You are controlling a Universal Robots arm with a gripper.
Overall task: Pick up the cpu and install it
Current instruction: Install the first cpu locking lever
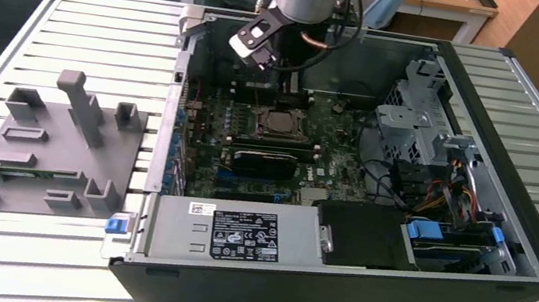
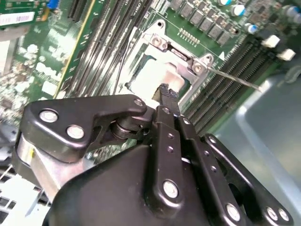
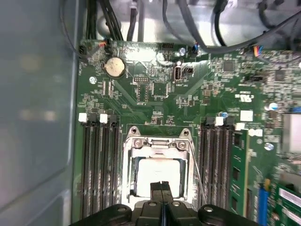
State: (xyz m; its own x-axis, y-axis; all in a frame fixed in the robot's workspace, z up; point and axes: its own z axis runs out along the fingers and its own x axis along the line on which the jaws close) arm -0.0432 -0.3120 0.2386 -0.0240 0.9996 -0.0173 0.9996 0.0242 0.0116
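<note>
Gripper (image 3: 161, 188): fingers pressed together, nothing between them; hangs just above the socket, likely having let go.
Cpu (image 3: 157, 172): lies flat in the socket (image 3: 158, 143), 12 o'clock of the gripper in the first wrist view.
Case (image 1: 524, 165): lies open on the bench (image 1: 74, 26), giving access from above.

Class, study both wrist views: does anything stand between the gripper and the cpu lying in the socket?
Nothing visible does. The gripper hangs with its fingers together directly over the pale cpu, which lies inside the metal socket frame. Open air separates them, and the memory slots lie off to the sides.
</note>
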